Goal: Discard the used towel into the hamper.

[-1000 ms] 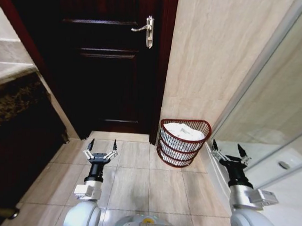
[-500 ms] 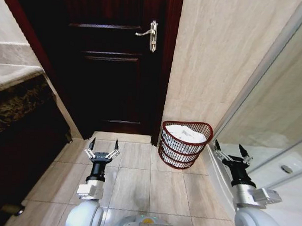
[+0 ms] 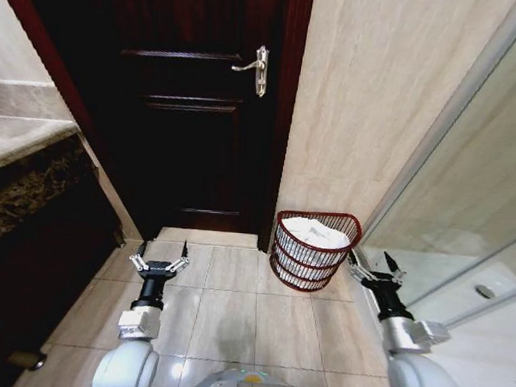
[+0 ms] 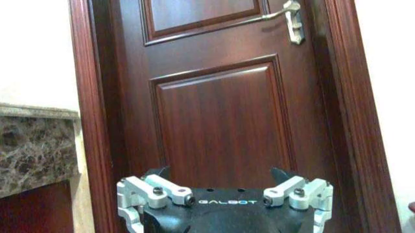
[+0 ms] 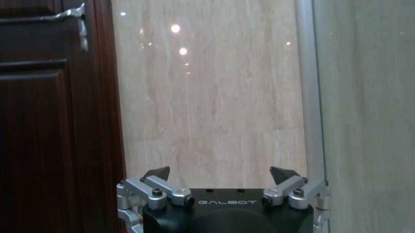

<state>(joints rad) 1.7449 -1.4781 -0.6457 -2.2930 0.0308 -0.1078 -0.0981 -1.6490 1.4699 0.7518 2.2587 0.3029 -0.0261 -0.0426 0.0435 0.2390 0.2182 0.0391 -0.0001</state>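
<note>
Nearest to us, in the head view, both arms are raised over the tiled floor point(image 3: 236, 312). The left claw point(image 3: 159, 259) sits on the left, its fingers spread wide with nothing between them. The right claw point(image 3: 374, 268) sits on the right, likewise spread wide and carrying nothing. In the left wrist view we see the left claw point(image 4: 224, 175) with its two dark tips well apart, facing the dark wooden door point(image 4: 220, 111). In the right wrist view the right claw point(image 5: 220, 174) shows the same wide gap, facing a beige tiled wall point(image 5: 207, 97) with a metal frame strip point(image 5: 310, 92) beside it.

Farther on, we note the hamper point(image 3: 315, 250), a round reddish-brown wire basket, standing on the floor against the wall, between the door frame and the glass partition point(image 3: 463, 194). It lies ahead of the right claw and slightly to its left, apart from it. A white towel point(image 3: 315, 231) is bunched inside, reaching near the rim.

Farthest, the door point(image 3: 193, 113) is closed, with a metal lever handle point(image 3: 253, 67). A stone-fronted bathroom counter point(image 3: 28, 166) runs along our left side.
</note>
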